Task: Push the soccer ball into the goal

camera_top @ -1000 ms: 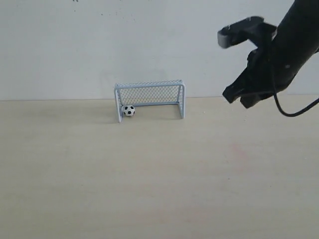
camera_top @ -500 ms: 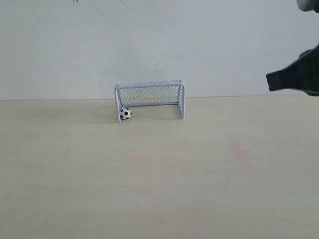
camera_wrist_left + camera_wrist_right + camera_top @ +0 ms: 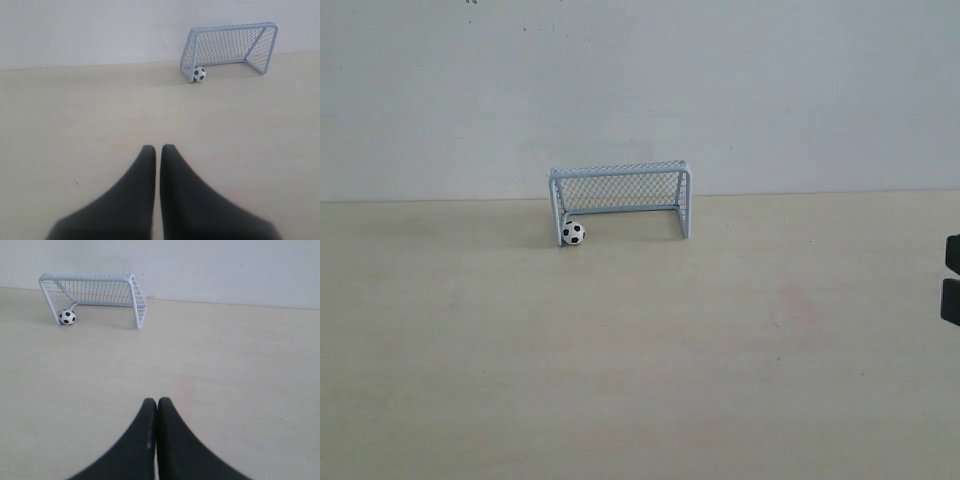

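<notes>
The soccer ball (image 3: 573, 233) (image 3: 199, 74) (image 3: 67, 316), white with black patches, rests on the table at the mouth of the goal (image 3: 620, 198) (image 3: 230, 47) (image 3: 95, 295), beside its left post. The goal stands at the back of the table against the wall. My right gripper (image 3: 157, 401) is shut with nothing in it and hangs far from the ball; only a dark sliver of that arm (image 3: 951, 275) shows at the exterior view's right edge. My left gripper (image 3: 158, 147) is also shut and holds nothing, well short of the goal; the exterior view does not show it.
The pale wooden table (image 3: 640, 360) meets a plain white wall (image 3: 640, 90) just behind the goal. A faint reddish mark (image 3: 795, 300) lies on the tabletop right of the middle.
The right arm has pulled away from the goal and out past the right edge. The ball has rolled slightly forward along the left post.
</notes>
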You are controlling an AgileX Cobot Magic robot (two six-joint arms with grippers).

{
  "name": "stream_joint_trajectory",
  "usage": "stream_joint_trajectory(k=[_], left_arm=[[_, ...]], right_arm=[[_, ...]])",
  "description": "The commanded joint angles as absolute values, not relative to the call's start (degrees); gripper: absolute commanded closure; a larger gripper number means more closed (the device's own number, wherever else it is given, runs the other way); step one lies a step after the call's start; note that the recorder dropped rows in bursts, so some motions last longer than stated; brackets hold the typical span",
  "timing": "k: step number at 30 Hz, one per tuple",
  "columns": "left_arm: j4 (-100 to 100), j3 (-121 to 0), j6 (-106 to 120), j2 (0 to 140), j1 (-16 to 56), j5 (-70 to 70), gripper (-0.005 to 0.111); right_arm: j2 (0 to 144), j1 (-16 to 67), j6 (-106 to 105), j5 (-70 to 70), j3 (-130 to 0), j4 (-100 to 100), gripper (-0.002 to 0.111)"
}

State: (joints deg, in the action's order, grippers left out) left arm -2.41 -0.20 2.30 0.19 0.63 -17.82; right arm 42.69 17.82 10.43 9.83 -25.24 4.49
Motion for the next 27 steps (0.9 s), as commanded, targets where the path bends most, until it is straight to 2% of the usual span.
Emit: stream_joint_trajectory(k=[1, 11, 27], left_arm=[[-2.29, 0.0, 2.57, 0.0, 0.45, -17.62, 0.102], [-2.29, 0.0, 2.57, 0.0, 0.45, -17.62, 0.102], [-2.19, 0.0, 2.57, 0.0, 0.45, -17.62, 0.102]], right_arm=[[39.85, 17.65, 10.51, 9.18, -24.7, 5.01, 0.108], [38.84, 17.77, 10.51, 9.2, -24.7, 5.01, 0.108], [19.87, 16.88, 4.26, 12.33, -24.7, 8.27, 0.108]])
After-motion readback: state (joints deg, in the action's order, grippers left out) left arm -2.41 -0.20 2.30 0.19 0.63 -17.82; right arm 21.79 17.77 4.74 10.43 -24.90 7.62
